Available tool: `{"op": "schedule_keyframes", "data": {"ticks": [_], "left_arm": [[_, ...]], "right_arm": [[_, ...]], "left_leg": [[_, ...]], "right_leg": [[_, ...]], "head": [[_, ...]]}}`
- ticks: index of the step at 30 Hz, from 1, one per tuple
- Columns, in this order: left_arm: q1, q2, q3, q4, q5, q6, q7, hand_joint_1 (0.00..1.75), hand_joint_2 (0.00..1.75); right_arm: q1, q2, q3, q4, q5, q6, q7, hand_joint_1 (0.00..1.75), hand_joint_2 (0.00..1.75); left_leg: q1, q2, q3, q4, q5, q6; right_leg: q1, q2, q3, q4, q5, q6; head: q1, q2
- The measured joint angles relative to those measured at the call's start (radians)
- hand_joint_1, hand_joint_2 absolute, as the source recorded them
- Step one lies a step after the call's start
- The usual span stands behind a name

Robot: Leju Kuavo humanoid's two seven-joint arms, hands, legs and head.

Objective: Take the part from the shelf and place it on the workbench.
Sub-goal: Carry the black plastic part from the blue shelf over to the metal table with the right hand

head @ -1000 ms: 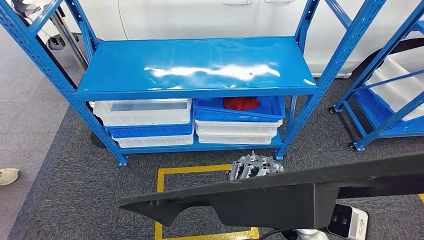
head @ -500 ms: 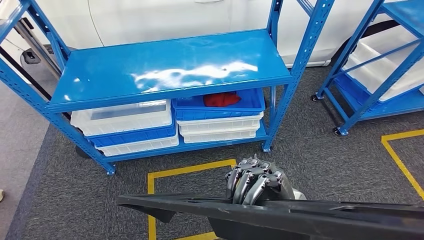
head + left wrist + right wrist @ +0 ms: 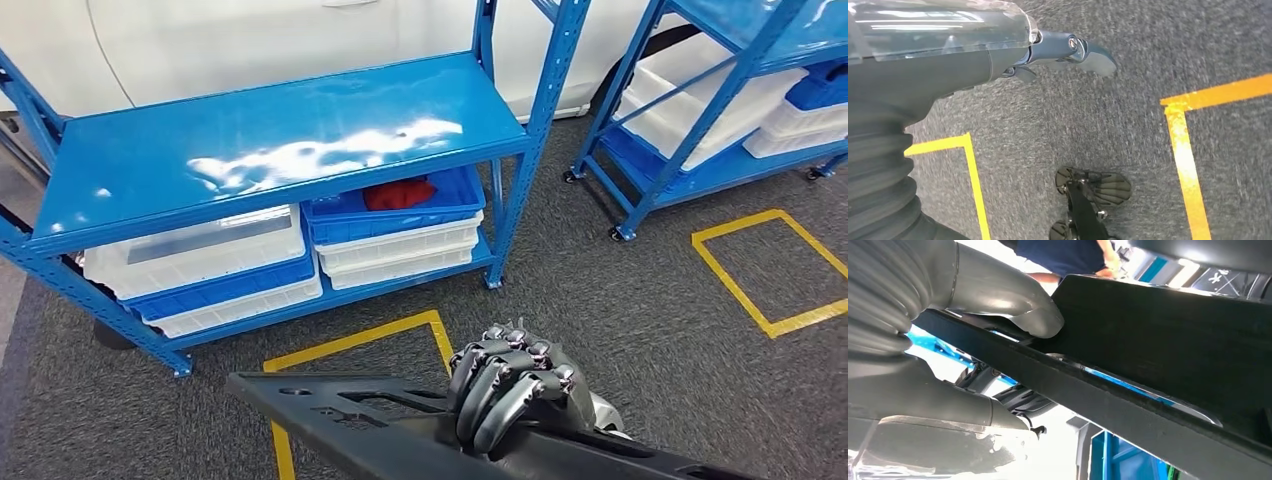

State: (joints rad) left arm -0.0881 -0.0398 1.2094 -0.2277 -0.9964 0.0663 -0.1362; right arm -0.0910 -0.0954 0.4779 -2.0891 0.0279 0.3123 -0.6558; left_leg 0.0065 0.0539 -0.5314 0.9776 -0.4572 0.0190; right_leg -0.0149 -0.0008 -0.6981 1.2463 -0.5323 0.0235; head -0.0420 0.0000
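Part: long flat black part (image 3: 340,415) held low in the head view, over grey carpet (image 3: 620,290); long axis runs from its free end at lower left toward lower right.
Right hand: right hand (image 3: 515,385) grips the part, dark fingers (image 3: 490,385) curled over its top edge; thumb (image 3: 1018,305) presses the black panel.
Left hand: left hand (image 3: 923,60) hangs above the carpet; open and empty.
Shelf: blue shelf (image 3: 270,150), top bare; bins (image 3: 390,235) below.
Change: whole scene shifted left since earlier frames (camera turned); a second rack (image 3: 720,100) is now in fuller view.
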Motion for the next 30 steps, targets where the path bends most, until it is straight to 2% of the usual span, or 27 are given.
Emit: {"op": "schedule_keyframes", "data": {"ticks": [1, 3, 4, 5, 6, 7, 9, 11, 12, 13, 14, 15, 16, 18, 19, 20, 22, 23, 24, 26, 27, 28, 29, 30], "left_arm": [[-0.001, 0.000, -0.001, 0.000, 0.000, 0.000, 0.000, 0.00, 1.75], [-0.003, 0.000, -0.002, 0.000, -0.001, -0.001, 0.000, 0.00, 1.75], [-0.003, 0.000, -0.002, 0.000, -0.003, -0.001, 0.000, 0.00, 1.75], [-0.003, 0.000, -0.002, 0.000, -0.004, -0.002, -0.001, 0.00, 1.75], [-0.004, 0.000, -0.003, 0.000, -0.006, -0.003, -0.002, 0.00, 1.75], [-0.004, 0.000, -0.004, 0.000, -0.007, -0.004, -0.002, 0.00, 1.75], [-0.004, -0.001, -0.007, 0.000, -0.009, -0.008, -0.004, 0.00, 1.75], [-0.001, -0.001, -0.008, 0.000, -0.005, -0.017, -0.004, 0.00, 1.75], [0.002, -0.002, -0.008, 0.000, 0.000, -0.027, -0.003, 0.00, 1.75], [0.005, -0.002, -0.008, 0.001, 0.007, -0.039, -0.002, 0.00, 1.75], [0.007, -0.002, -0.008, 0.001, 0.014, -0.052, 0.000, 0.00, 1.75], [0.008, -0.003, -0.006, 0.001, 0.022, -0.062, 0.000, 0.00, 1.75], [0.009, -0.004, -0.004, 0.002, 0.030, -0.067, -0.002, 0.00, 1.75], [0.011, -0.004, 0.004, 0.002, 0.043, -0.069, -0.010, 0.00, 1.75], [0.011, -0.004, 0.007, 0.002, 0.048, -0.068, -0.013, 0.00, 1.75], [0.012, -0.004, 0.010, 0.002, 0.050, -0.066, -0.016, 0.00, 1.75], [0.011, -0.002, 0.014, 0.002, 0.052, -0.066, -0.020, 0.00, 1.75], [0.009, -0.002, 0.016, 0.002, 0.052, -0.067, -0.021, 0.00, 1.75], [0.007, 0.000, 0.019, 0.002, 0.053, -0.069, -0.023, 0.00, 1.75], [0.007, 0.001, 0.024, 0.002, 0.056, -0.074, -0.029, 0.00, 1.75], [0.009, 0.002, 0.028, 0.002, 0.058, -0.076, -0.034, 0.00, 1.75], [0.010, 0.002, 0.030, 0.002, 0.060, -0.077, -0.039, 0.00, 1.75], [0.011, 0.002, 0.032, 0.002, 0.062, -0.079, -0.045, 0.00, 1.75], [0.011, 0.002, 0.034, 0.002, 0.063, -0.080, -0.051, 0.00, 1.75]], "right_arm": [[0.000, -0.002, 0.003, -0.003, 0.000, -0.001, 0.000, 1.75, 1.75], [-0.001, -0.004, 0.007, -0.009, 0.000, -0.002, 0.000, 1.75, 1.75], [-0.002, -0.005, 0.009, -0.011, 0.000, -0.004, 0.000, 1.75, 1.75], [-0.003, -0.007, 0.011, -0.011, -0.003, -0.007, 0.000, 1.75, 1.75], [-0.004, -0.009, 0.014, -0.012, -0.007, -0.010, 0.000, 1.75, 1.75], [-0.005, -0.013, 0.017, -0.011, -0.013, -0.013, 0.000, 1.75, 1.75], [-0.013, -0.021, 0.024, -0.007, -0.028, -0.018, 0.000, 1.75, 1.75], [-0.024, -0.026, 0.029, 0.003, -0.047, -0.018, 0.000, 1.75, 1.75], [-0.029, -0.029, 0.031, 0.011, -0.057, -0.012, 0.000, 1.75, 1.75], [-0.031, -0.031, 0.032, 0.019, -0.068, -0.004, 0.000, 1.75, 1.75], [-0.033, -0.033, 0.032, 0.028, -0.077, 0.006, 0.000, 1.75, 1.75], [-0.035, -0.034, 0.032, 0.036, -0.085, 0.017, 0.000, 1.75, 1.75], [-0.035, -0.035, 0.032, 0.041, -0.091, 0.028, 0.000, 1.75, 1.75], [-0.037, -0.035, 0.028, 0.052, -0.097, 0.052, 0.000, 1.75, 1.75], [-0.038, -0.035, 0.024, 0.059, -0.098, 0.061, 0.000, 1.75, 1.75], [-0.038, -0.035, 0.018, 0.066, -0.096, 0.066, 0.000, 1.75, 1.75], [-0.040, -0.035, 0.006, 0.086, -0.088, 0.064, 0.000, 1.75, 1.75], [-0.043, -0.036, 0.001, 0.097, -0.084, 0.060, 0.000, 1.75, 1.75], [-0.049, -0.036, -0.003, 0.110, -0.081, 0.055, 0.000, 1.75, 1.75], [-0.062, -0.036, -0.006, 0.143, -0.079, 0.045, 0.000, 1.75, 1.75], [-0.066, -0.036, -0.006, 0.163, -0.078, 0.040, 0.000, 1.75, 1.75], [-0.067, -0.036, -0.006, 0.181, -0.074, 0.035, 0.000, 1.75, 1.75], [-0.065, -0.036, -0.007, 0.197, -0.070, 0.029, 0.000, 1.75, 1.75], [-0.063, -0.037, -0.008, 0.209, -0.063, 0.022, 0.000, 1.75, 1.75]], "left_leg": [[0.000, 0.010, 0.001, 0.003, -0.003, -0.002], [-0.005, 0.026, 0.001, 0.011, -0.010, -0.010], [-0.008, 0.034, 0.001, 0.014, -0.013, -0.015], [-0.010, 0.042, 0.002, 0.016, -0.015, -0.019], [-0.010, 0.051, 0.003, 0.017, -0.016, -0.024], [-0.008, 0.049, 0.004, 0.019, -0.020, -0.030], [-0.003, 0.013, -0.010, 0.059, -0.053, -0.042], [0.001, -0.032, -0.061, 0.177, -0.121, -0.050], [0.002, -0.041, -0.093, 0.247, -0.152, -0.052], [0.003, -0.044, -0.116, 0.296, -0.166, -0.054], [0.004, -0.045, -0.122, 0.308, -0.159, -0.054], [0.006, -0.047, -0.109, 0.278, -0.132, -0.053], [0.008, -0.055, -0.080, 0.214, -0.092, -0.051], [0.012, -0.096, -0.019, 0.078, -0.036, -0.046], [0.012, -0.113, -0.003, 0.039, -0.026, -0.042], [0.011, -0.122, 0.002, 0.025, -0.027, -0.038], [0.010, -0.103, 0.003, 0.019, -0.022, -0.026], [0.011, -0.092, 0.004, 0.015, -0.017, -0.017], [0.012, -0.079, 0.004, 0.010, -0.012, -0.009], [0.009, -0.054, 0.002, 0.006, -0.008, 0.001], [0.007, -0.041, 0.000, 0.006, -0.008, 0.002], [0.005, -0.029, -0.002, 0.007, -0.008, 0.003], [0.003, -0.017, -0.003, 0.008, -0.009, 0.003], [0.002, -0.005, -0.004, 0.010, -0.010, 0.003]], "right_leg": [[0.000, -0.014, 0.038, -0.067, 0.034, -0.002], [0.007, -0.053, 0.103, -0.190, 0.073, -0.013], [0.010, -0.065, 0.118, -0.221, 0.079, -0.020], [0.013, -0.064, 0.119, -0.229, 0.077, -0.026], [0.013, -0.051, 0.116, -0.230, 0.080, -0.031], [0.011, -0.041, 0.115, -0.232, 0.082, -0.036], [0.006, -0.022, 0.114, -0.238, 0.089, -0.048], [0.003, -0.001, 0.110, -0.240, 0.094, -0.054], [0.003, 0.011, 0.108, -0.239, 0.096, -0.055], [0.003, 0.024, 0.106, -0.239, 0.097, -0.055], [0.003, 0.036, 0.105, -0.238, 0.099, -0.054], [0.003, 0.049, 0.105, -0.237, 0.100, -0.052], [0.003, 0.062, 0.105, -0.236, 0.100, -0.050], [0.003, 0.085, 0.103, -0.231, 0.101, -0.043], [0.003, 0.096, 0.099, -0.230, 0.103, -0.036], [0.002, 0.106, 0.095, -0.230, 0.106, -0.029], [-0.001, 0.121, 0.088, -0.232, 0.112, -0.014], [0.000, 0.109, 0.083, -0.225, 0.107, -0.009], [0.002, 0.087, 0.070, -0.198, 0.089, -0.006], [0.004, 0.031, 0.019, -0.091, 0.026, -0.003], [0.003, 0.017, -0.013, -0.023, -0.006, -0.001], [0.002, 0.011, -0.035, 0.028, -0.023, 0.000], [0.001, 0.007, -0.042, 0.050, -0.025, 0.000], [0.001, 0.003, -0.029, 0.033, -0.008, 0.000]], "head": [[0.000, 0.000], [0.000, 0.000], [0.000, 0.000], [0.000, 0.000], [0.000, 0.000], [0.000, 0.000], [0.000, 0.000], [0.000, 0.000], [0.000, 0.000], [0.000, 0.000], [0.000, 0.000], [0.000, 0.000], [0.000, 0.000], [0.000, 0.000], [0.000, 0.000], [0.000, 0.000], [0.000, 0.000], [0.000, 0.000], [0.000, 0.000], [0.000, 0.000], [0.000, 0.000], [0.000, 0.000], [0.000, 0.000], [0.000, 0.000]]}}
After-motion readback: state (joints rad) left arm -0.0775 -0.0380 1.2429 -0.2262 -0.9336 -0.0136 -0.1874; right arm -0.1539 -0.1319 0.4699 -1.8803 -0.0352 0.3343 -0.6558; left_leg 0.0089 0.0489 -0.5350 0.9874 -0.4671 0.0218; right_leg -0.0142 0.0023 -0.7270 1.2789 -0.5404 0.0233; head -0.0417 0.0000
